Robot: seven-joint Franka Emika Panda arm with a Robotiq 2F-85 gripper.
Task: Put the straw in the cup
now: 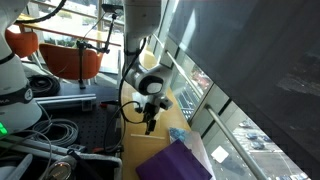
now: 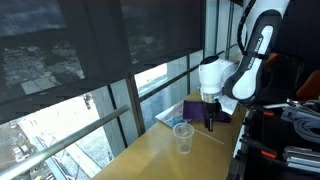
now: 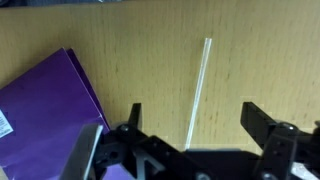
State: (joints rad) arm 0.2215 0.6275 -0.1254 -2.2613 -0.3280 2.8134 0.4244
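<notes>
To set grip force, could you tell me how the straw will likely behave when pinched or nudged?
The straw looks thin and translucent, so it is probably very light and easily crushed by a firm pinch. Lying flat on the smooth wooden table, it may roll or skid if nudged sideways.

Our white arm (image 2: 262, 22) bends over and points the claw (image 2: 210, 120) straight down. In the wrist view we see the claw enter from 6 o'clock, fingers (image 3: 258, 122) spread wide, holding nothing.
</notes>
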